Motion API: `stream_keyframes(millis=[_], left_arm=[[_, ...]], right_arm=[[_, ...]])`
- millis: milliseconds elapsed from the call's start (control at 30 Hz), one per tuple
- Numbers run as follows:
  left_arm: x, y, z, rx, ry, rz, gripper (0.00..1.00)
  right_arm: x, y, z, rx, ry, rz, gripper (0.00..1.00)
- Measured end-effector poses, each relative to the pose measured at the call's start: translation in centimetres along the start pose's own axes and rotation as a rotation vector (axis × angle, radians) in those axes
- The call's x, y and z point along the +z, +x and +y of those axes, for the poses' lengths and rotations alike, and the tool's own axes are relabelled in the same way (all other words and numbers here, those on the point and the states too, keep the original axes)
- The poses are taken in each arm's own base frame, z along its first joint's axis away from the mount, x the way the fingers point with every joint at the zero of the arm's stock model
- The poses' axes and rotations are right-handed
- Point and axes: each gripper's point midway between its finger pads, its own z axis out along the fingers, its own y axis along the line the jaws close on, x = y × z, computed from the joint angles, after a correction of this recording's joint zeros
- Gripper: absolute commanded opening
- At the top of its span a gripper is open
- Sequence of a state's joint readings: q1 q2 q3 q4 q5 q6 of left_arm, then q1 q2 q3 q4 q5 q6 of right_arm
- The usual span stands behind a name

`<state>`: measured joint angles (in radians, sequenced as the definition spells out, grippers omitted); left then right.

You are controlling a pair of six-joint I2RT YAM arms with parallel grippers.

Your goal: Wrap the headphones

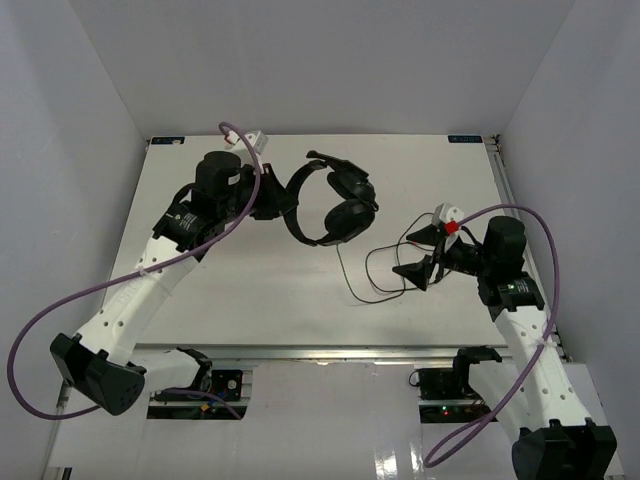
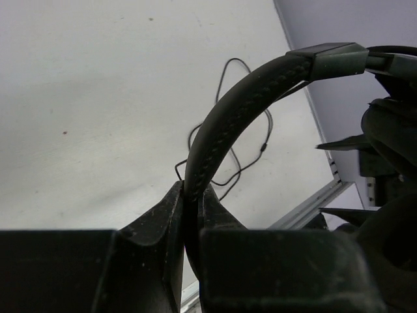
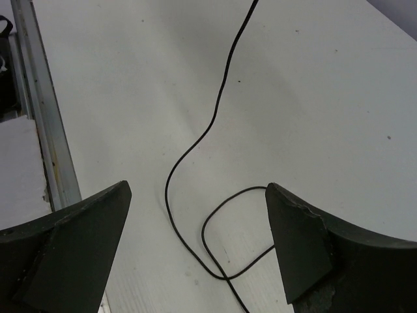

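Observation:
The black headphones (image 1: pixel 340 205) are at the back middle of the table, earcups (image 1: pixel 351 218) to the right and the thin headband (image 2: pixel 228 124) arching left. My left gripper (image 1: pixel 288 203) is shut on the headband, which runs up from between its two fingers (image 2: pixel 166 215) in the left wrist view. The thin black cable (image 1: pixel 372 270) trails from the earcups toward the front right and lies in loose loops on the table. My right gripper (image 1: pixel 402 253) hovers open over those loops; in the right wrist view the cable (image 3: pixel 215 117) crosses itself between its spread fingertips (image 3: pixel 199 195) without touching them.
Thick purple arm cables (image 1: pixel 60 310) arc off both arms at the left and at the right (image 1: pixel 545 250). A metal rail (image 3: pixel 39 111) borders the table's near edge. Grey walls enclose the table on the left, back and right.

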<state>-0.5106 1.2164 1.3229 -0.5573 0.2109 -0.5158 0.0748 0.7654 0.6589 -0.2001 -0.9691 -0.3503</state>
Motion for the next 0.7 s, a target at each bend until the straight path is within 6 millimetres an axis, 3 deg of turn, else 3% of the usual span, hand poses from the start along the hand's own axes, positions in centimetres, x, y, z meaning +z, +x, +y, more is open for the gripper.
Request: stream_keyframes(millis=[200,400,500,700], left_arm=[[-0.2,-0.5,-4.7,0.014,0.065,0.014,0.0],[0.5,-1.0,-8.8,0.028,0.114,0.03,0.0],[0.5,-0.9,-10.2,0.033,0.139,0.036,0.0],[0.1,-0.6,-11.0,0.028,0.152,0.045,0.0]], right_arm=[[2.2,0.8,-2.5,0.061,0.059,0.022,0.9],[4.3,0.5,-1.2,0.027,-0.122,-0.031,0.9],[4.9,0.1,-1.0,0.001,-0.174,-0.064,0.9],[6.6,-0.2,-0.4,-0.019,-0.238,-0.087,0.92]])
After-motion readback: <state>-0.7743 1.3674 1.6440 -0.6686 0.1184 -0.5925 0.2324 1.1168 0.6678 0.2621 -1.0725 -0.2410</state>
